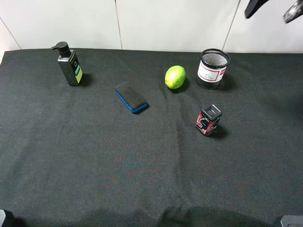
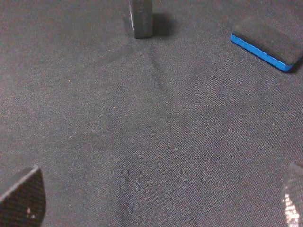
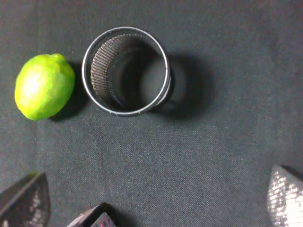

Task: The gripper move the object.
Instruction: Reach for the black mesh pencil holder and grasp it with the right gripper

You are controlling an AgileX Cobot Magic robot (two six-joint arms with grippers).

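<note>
Well apart: pen cup point(image 1: 213, 69) upright beside lime point(image 1: 175, 77); right claw point(image 1: 271, 9) spread above.

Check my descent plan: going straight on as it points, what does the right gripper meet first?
Probably bare black cloth beside the pen cup, not the cup itself; depth is unclear.
</note>
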